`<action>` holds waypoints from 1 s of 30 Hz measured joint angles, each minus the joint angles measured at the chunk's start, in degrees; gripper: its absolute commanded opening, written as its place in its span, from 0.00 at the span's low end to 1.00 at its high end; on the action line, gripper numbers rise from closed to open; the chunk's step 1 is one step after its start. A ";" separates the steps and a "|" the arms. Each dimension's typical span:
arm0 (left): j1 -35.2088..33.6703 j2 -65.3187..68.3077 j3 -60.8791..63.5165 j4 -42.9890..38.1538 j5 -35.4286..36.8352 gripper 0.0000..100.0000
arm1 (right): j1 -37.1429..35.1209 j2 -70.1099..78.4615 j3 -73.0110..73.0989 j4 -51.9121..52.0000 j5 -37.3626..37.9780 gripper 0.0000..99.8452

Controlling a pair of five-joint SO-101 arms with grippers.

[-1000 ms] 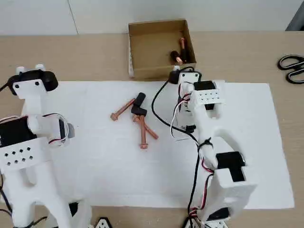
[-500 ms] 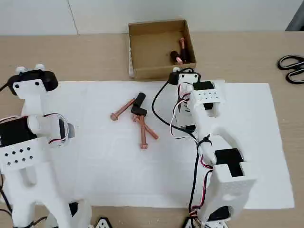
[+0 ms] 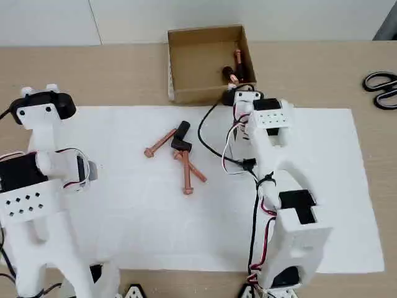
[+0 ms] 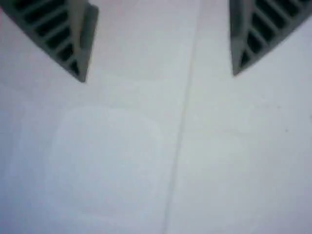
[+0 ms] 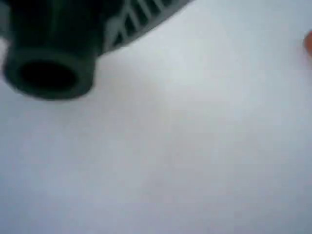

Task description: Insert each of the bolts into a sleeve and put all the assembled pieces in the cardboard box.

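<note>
The table point(image 3: 93, 74) has a light wood-grain top, and a flat white sheet point(image 3: 124, 205) covers most of the work area. Black-handled scissors point(image 3: 381, 87) lie on the bare table at the far right edge, well apart from the parts. The cardboard box point(image 3: 186, 62), square, open-topped and plain brown, stands just beyond the sheet's far edge. Assembled pieces point(image 3: 234, 69) lie in its right-hand corner. Three slender copper-coloured bolts point(image 3: 186, 177) with flanged heads lie near the centre of the sheet, two of them crossing. Two short black loose sleeves point(image 3: 182, 129) rest touching the bolt ends. The right arm point(image 3: 273, 161), made of white plastic, extends up to the box's near wall, and its looped black cable point(image 3: 211, 149) hangs just beside the bolts. The right gripper point(image 5: 97, 34) is closed on a black sleeve point(image 5: 48, 73), a smooth tube whose hollow bore faces the camera, pressed against a ribbed dark finger. The left arm point(image 3: 43, 155) stands at the sheet's left edge, away from all the parts. The left gripper point(image 4: 158, 75) is spread wide with nothing in it, above a crease in the sheet, and its fingers point(image 4: 73, 44) are dark and ribbed.
</note>
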 measured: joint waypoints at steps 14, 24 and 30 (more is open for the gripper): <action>7.47 4.40 -0.97 -0.79 0.53 0.18 | -0.09 -15.03 -7.47 14.24 3.08 0.00; 23.30 29.54 -14.59 -0.18 2.99 0.18 | 1.93 -16.70 -7.47 14.42 3.08 0.00; 34.29 34.64 -17.05 -0.26 2.81 0.18 | 5.80 -16.70 -7.47 14.42 3.08 0.00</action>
